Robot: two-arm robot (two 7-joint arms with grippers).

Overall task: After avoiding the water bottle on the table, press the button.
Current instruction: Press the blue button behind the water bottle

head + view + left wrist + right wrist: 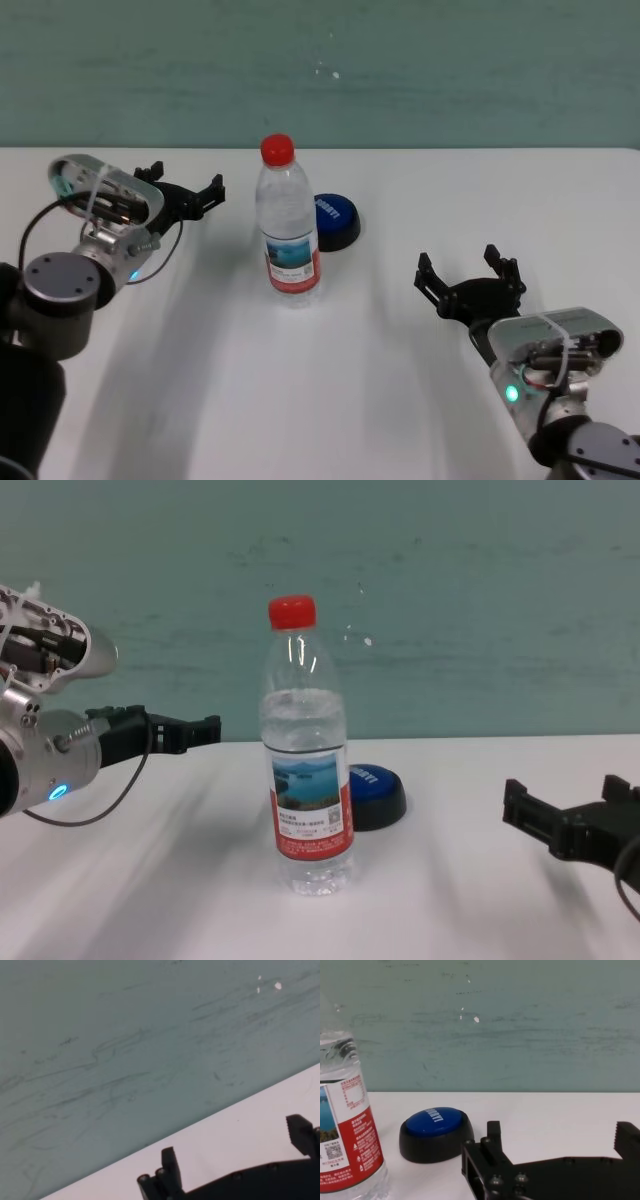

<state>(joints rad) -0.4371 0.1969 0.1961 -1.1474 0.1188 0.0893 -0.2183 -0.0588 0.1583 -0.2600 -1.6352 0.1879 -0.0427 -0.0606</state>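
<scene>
Nothing is pressed yet: the button (335, 220) sits untouched on the table (330, 400), just behind and to the right of the upright water bottle (287, 225), which blocks a straight frontal approach. The right gripper (470, 272), fingers spread and empty, hovers nearest; the left gripper (183, 192), also spread, waits far left.

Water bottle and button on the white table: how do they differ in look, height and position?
The tall clear plastic water bottle with a red screw cap stands upright, towering over the low blue-topped dome button on its black base. The bottle carries a red-and-white landscape label; the button bears small white lettering. The bottle stands nearer the robot, partly hiding the button behind it. Both rest on the plain white table.
</scene>
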